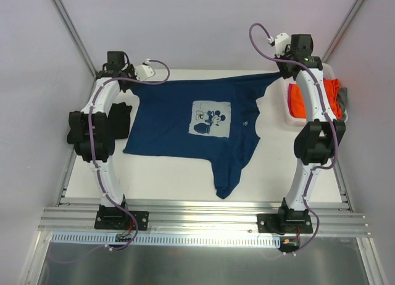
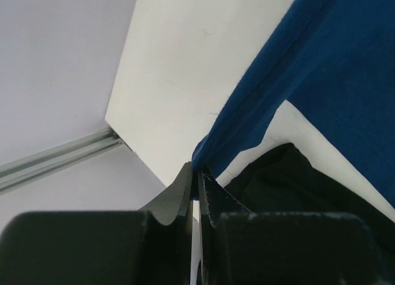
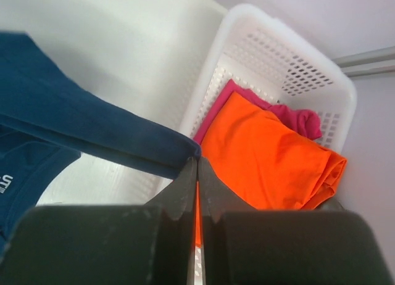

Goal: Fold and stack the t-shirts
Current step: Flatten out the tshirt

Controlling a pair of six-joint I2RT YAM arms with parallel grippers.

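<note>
- Left gripper jaws pinched together on a corner of the navy blue t-shirt; black t-shirt just right of them.
- Right gripper jaws likewise clamp its edge; orange t-shirt just beyond.

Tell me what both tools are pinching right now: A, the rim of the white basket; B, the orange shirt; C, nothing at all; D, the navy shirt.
D: in the wrist views, the left tool and the right tool are each shut on an edge of the navy shirt.
</note>
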